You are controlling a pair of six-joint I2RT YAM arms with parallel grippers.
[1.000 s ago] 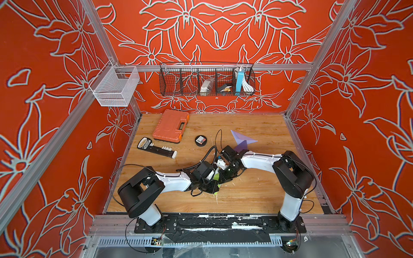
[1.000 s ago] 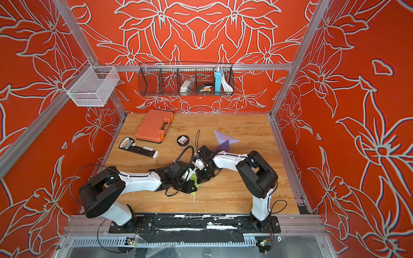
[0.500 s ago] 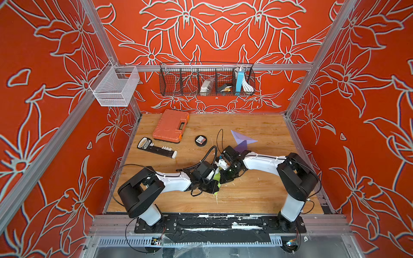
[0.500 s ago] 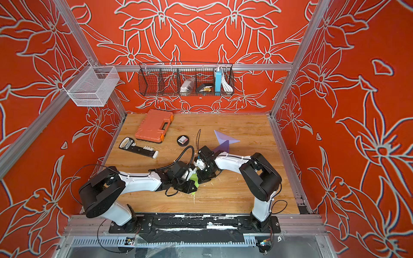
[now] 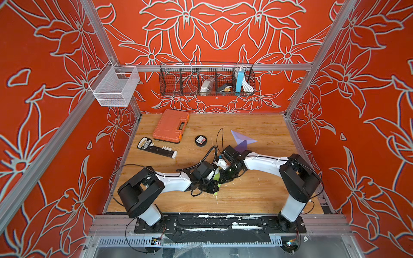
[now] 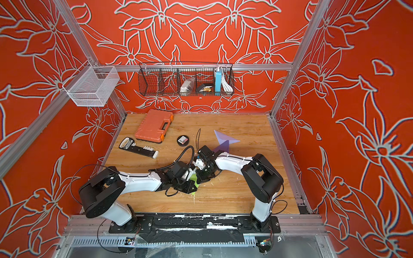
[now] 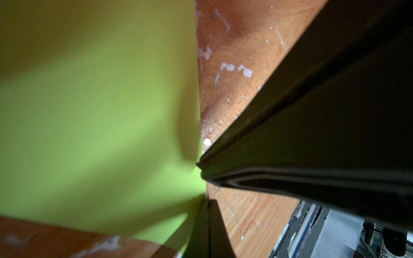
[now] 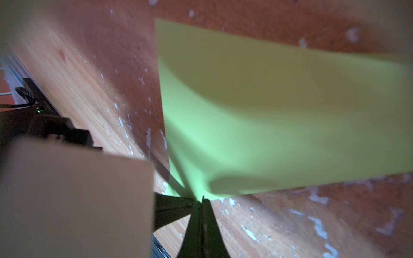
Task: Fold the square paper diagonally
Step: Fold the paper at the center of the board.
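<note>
paper (image 5: 216, 177), lime green, sits at the middle of the wooden bench (image 5: 257, 192), almost wholly covered in both top views by the two wrists that meet over it; only a thin green sliver shows between them. the left end effector (image 7: 206, 202) is pressed together on the sheet, its dark tips nipping a corner where the green narrows to a point. the right end effector (image 8: 203, 202) is likewise clamped on the paper, and in its own wrist view two green edges run down into the pinch while the rest of the sheet bows up off the wood (the far part is blurred, so how flat it lies cannot be told). in the left wrist view the other arm's black tip touches the paper just beside the left one's grip. farther back on the bench lie a folded purple sheet (image 5: 242, 140), well apart from the green one, a round black tin (image 5: 200, 140), a closed orange case (image 5: 172, 126) and a long black strip (image 5: 156, 148) near it. a wire basket (image 5: 206, 95) hangs on the rear wall.
</note>
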